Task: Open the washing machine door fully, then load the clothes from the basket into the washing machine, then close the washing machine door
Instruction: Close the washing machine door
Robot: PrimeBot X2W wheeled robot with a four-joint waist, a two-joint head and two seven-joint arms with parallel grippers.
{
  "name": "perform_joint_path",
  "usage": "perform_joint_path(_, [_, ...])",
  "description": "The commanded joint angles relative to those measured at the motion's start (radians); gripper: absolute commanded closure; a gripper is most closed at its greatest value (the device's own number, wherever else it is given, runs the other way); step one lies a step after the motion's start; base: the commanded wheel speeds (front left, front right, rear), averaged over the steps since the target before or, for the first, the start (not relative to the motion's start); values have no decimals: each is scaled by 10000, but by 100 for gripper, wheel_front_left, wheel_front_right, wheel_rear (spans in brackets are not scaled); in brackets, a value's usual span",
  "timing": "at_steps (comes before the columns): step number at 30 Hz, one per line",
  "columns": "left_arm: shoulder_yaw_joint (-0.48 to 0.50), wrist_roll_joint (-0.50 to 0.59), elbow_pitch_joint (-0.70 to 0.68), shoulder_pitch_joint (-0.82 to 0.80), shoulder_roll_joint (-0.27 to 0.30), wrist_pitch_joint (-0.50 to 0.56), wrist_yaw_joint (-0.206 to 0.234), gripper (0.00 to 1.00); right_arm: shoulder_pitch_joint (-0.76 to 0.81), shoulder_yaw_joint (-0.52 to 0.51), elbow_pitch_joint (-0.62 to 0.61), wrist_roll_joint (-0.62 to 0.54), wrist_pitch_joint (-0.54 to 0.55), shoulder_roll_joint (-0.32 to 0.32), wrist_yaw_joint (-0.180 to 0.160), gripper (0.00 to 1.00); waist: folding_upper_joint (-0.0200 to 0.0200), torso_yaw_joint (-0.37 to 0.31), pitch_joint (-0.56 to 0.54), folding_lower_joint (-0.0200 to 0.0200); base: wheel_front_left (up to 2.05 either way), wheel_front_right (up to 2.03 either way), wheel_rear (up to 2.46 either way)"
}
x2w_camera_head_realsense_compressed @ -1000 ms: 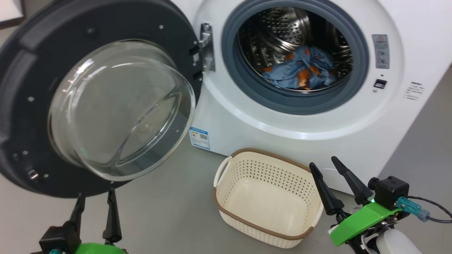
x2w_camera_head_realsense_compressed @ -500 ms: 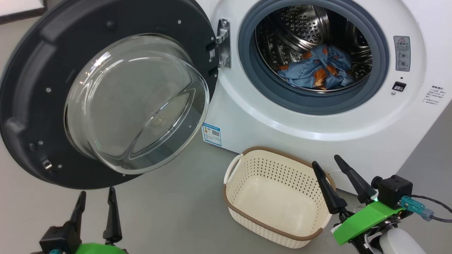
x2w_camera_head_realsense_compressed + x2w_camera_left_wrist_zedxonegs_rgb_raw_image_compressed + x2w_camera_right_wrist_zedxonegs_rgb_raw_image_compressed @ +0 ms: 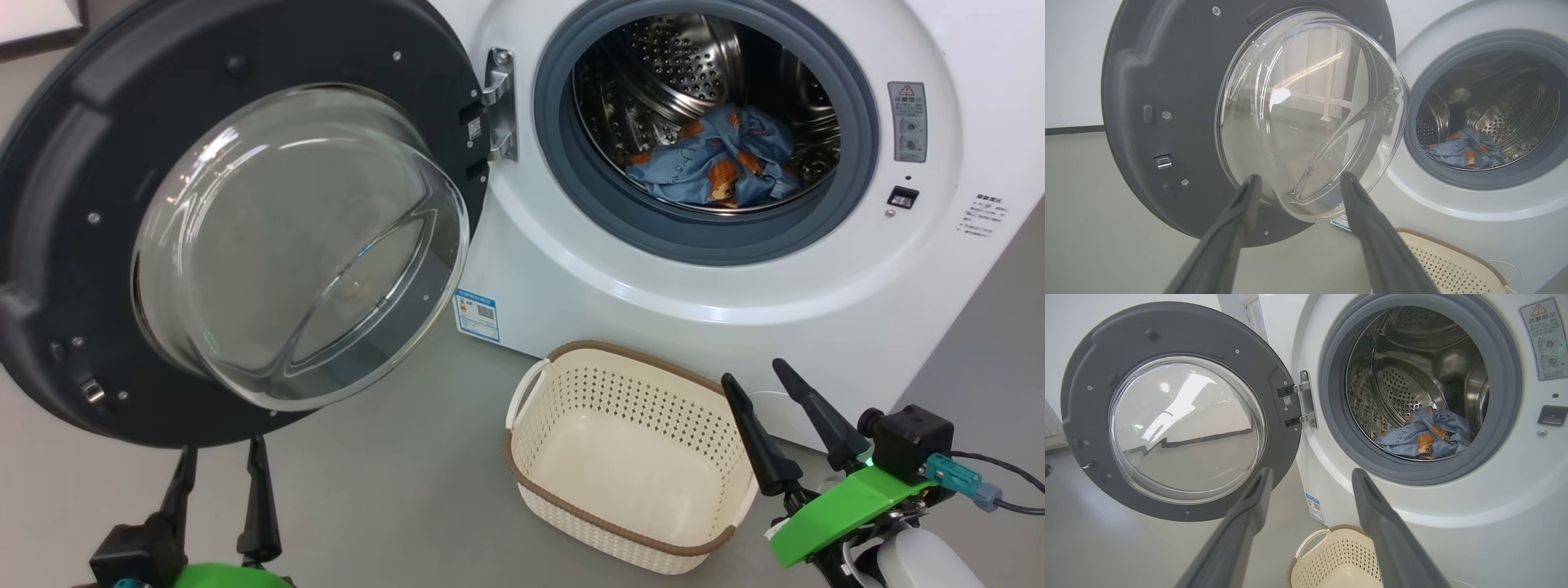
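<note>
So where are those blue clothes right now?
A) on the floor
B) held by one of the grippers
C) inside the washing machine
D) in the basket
C: the clothes lie bunched inside the washing machine, and the basket in front of it holds nothing.

Smooth pale-grey floor (image 3: 392, 498), matte, evenly lit. Plain white wall (image 3: 1073, 61) at left w/ thin dark skirting strip (image 3: 1069, 130) at btm.
</note>
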Motion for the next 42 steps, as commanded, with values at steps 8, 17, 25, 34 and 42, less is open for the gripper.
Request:
perform_joint_path(8, [411,-35,-342,-137,199,-65,-52,100,5,185,-219,-99,-49,1,16,0,0,-226,-29,0,0,0,0])
perform_joint_path(17, [610,-406,-796,-423,597,-44,-557,100,34,223,-208,-65,-49,-35,16,0,0,-354,-31,0,0,0,0])
perform_joint_path(25, [1715,-1560,-2561,-1257,1525,469,-884,100,130,327,-216,-18,-49,-74,16,0,0,-646,-57,0,0,0,0])
perform_joint_path(34, [3554,-4588,-2930,-2635,2390,1359,-1204,100,11,370,-250,27,-49,-300,16,0,0,-1058,257,0,0,0,0])
perform_joint_path(42, [5088,-7374,-208,-4128,3164,2302,-1296,100,-207,445,-298,49,-49,-578,16,0,0,-1435,638,0,0,0,0])
